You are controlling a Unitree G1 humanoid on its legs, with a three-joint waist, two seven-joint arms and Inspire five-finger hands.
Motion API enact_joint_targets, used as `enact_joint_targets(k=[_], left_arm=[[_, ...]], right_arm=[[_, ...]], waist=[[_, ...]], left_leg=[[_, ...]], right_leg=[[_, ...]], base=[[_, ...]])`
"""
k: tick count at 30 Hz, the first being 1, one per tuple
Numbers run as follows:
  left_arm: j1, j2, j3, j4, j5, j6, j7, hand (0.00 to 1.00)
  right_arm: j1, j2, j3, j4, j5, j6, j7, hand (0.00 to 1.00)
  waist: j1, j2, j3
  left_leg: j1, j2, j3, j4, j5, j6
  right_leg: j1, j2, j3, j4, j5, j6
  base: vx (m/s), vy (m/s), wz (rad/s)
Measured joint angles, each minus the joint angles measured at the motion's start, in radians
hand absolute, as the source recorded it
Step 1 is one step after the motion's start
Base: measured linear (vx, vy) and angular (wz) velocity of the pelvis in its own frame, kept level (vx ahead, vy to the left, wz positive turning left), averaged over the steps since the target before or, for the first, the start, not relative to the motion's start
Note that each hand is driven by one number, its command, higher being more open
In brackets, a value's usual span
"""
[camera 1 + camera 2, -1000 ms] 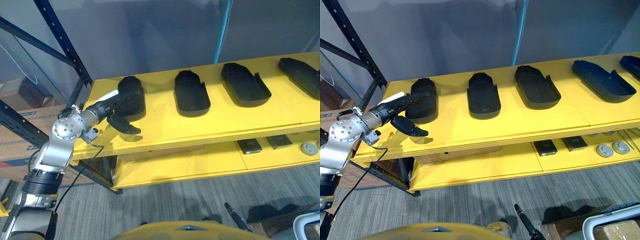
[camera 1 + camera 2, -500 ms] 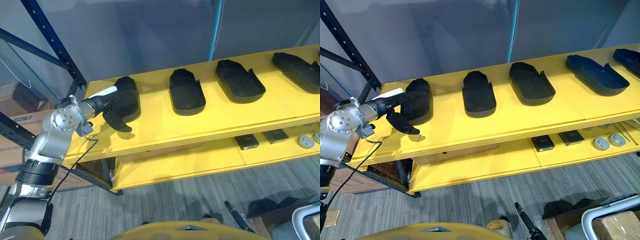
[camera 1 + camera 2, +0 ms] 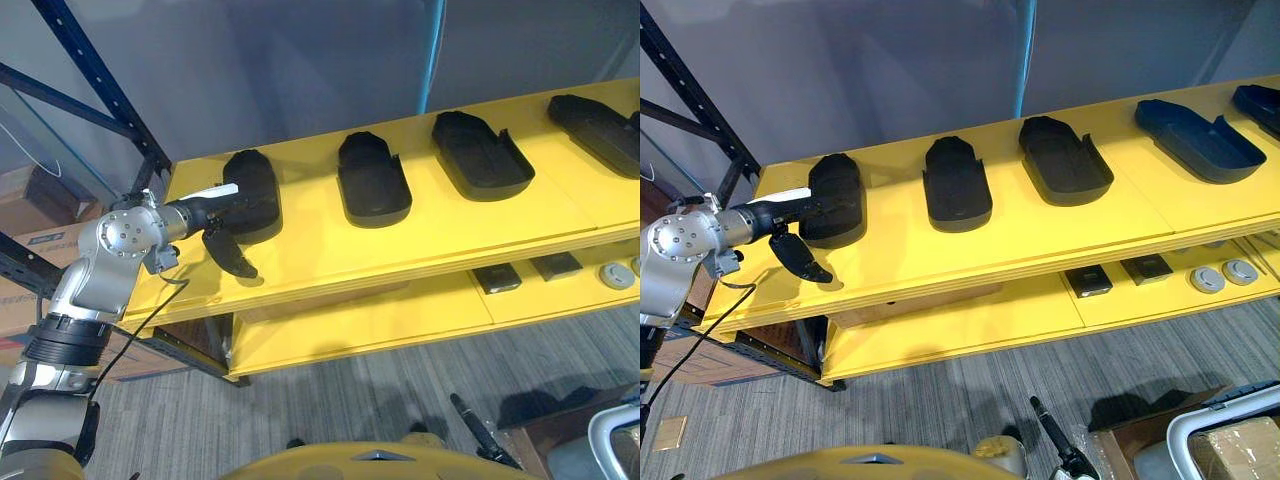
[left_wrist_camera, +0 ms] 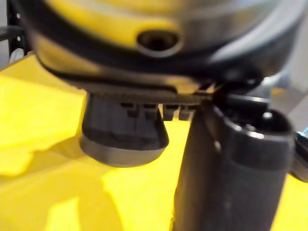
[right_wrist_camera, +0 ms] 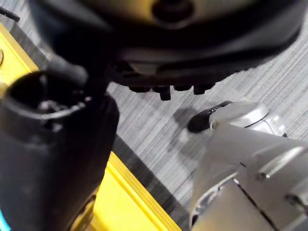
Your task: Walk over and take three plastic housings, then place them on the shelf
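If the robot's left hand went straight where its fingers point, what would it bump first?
Probably the leftmost black plastic housing on the yellow shelf; the left hand has its fingers right at its near end.

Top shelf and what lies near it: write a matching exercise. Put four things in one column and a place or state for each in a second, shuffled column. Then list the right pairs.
Things
1. leftmost plastic housing
2. third plastic housing from the left
3. left robot hand
4. round grey disc

Places or states
A. on the lower shelf
B. open, fingers against a housing
C. hollow side up, untouched
D. rounded side up, at the left end of the top shelf

Pairs: 1-D, 2-C, 3-B, 4-A
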Motion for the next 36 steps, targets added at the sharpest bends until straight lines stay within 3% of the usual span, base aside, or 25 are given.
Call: enact_joint_targets(k=[8,16,36], left_arm=[[0.001,0.0,-0.048,0.0,0.0,0.01,-0.054,1.0],[0.001,0.0,-0.048,0.0,0.001,0.03,-0.077,1.0],[0.009,0.0,-0.048,-0.002,0.001,0.034,-0.16,1.0]], right_arm=[[-0.001,-0.005,0.0,-0.008,0.0,0.003,0.012,1.0],[-0.002,-0.032,0.0,-0.008,-0.001,0.005,0.012,1.0],[-0.007,-0.034,0.0,-0.008,-0.001,0.011,0.012,1.0]], waist=[[0.0,0.011,0.01],[-0.016,0.016,0.012],[-0.018,0.027,0.015]], left_leg=[[-0.001,-0.001,0.003,0.0,0.0,0.0],[-0.001,0.0,0.005,0.0,0.0,0.0],[-0.001,-0.001,0.008,0.0,0.0,0.0]], right_leg=[[0.001,0.0,0.002,-0.011,0.006,0.0],[0.001,0.001,0.003,-0.012,0.007,0.0],[0.01,0.002,0.004,-0.033,0.018,0.002]], base=[[0.0,0.0,0.0],[0.0,0.0,0.0],[0.0,0.0,0.0]])
